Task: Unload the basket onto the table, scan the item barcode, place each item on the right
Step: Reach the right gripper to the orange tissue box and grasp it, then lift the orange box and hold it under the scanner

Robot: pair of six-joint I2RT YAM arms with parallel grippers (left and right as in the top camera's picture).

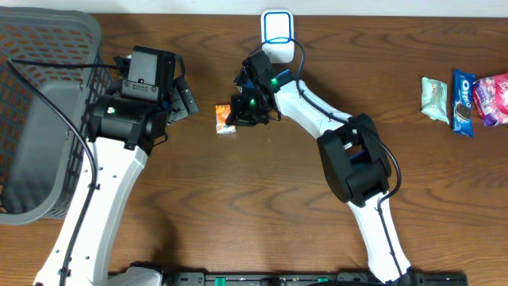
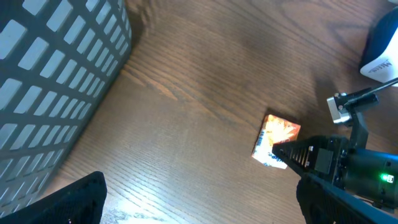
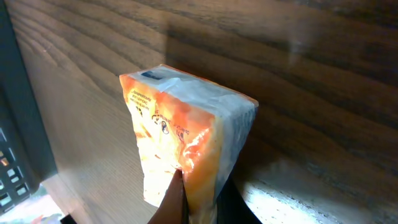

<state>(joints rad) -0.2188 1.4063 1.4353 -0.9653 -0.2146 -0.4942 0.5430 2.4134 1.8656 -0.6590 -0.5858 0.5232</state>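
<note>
The table [image 1: 238,214] is dark wood with visible grain and a soft sheen. The basket [image 1: 89,36] is matt grey plastic lattice. The packet [image 3: 186,143] wears crinkled, glossy orange film, probably plastic.

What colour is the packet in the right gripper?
Orange packet, with a pale whitish side panel; shows best in the right wrist view.

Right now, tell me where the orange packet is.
Overhead view, left of centre: the orange packet is pinched in the right gripper, with the open left gripper close beside it.

Grey basket [image 1: 32,151] left; three snack packs [image 1: 463,102] (one Oreo) far right.
</note>
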